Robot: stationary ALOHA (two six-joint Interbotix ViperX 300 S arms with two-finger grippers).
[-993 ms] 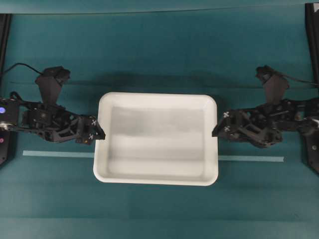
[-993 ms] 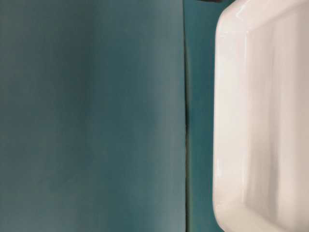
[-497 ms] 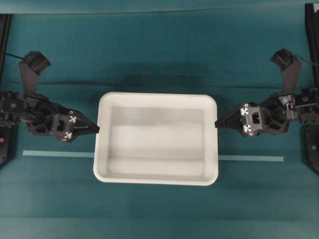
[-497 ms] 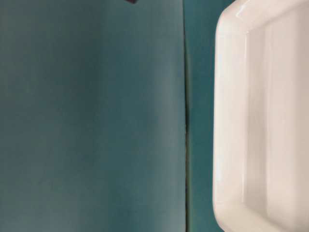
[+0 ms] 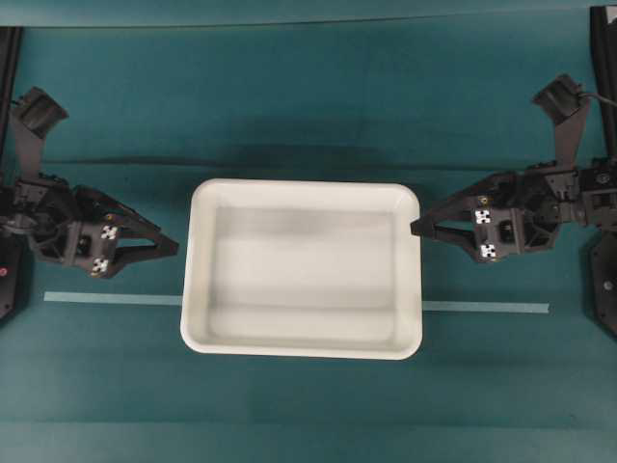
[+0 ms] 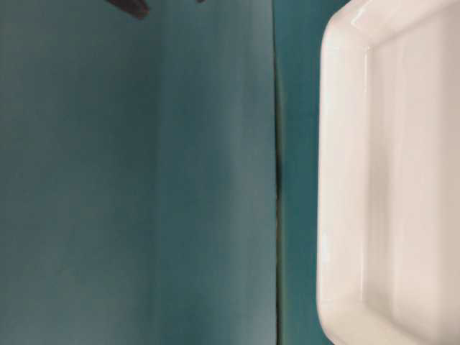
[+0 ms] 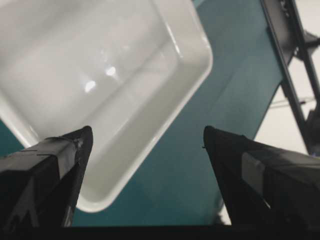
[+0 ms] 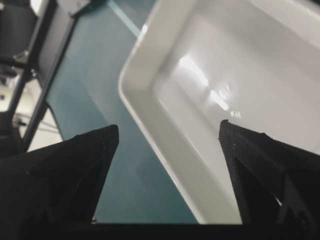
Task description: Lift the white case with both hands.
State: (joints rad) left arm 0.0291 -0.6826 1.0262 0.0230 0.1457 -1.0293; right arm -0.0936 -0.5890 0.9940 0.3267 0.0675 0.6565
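White case sat flat on the teal counter, nothing gripped yet

The white case (image 5: 302,269) is laid with its long axis left to right, squarely between both grippers. The left gripper (image 5: 172,247) is rising well above the table, a little off the left short rim; the right gripper (image 5: 416,228) is nearer, rising well above the right short rim, with no contact. Jaws on both are spread wide and empty, pointed inward at the rims. A pale tape strip (image 5: 111,298) is run under the case. No readable writing is spotted, only small square markers.
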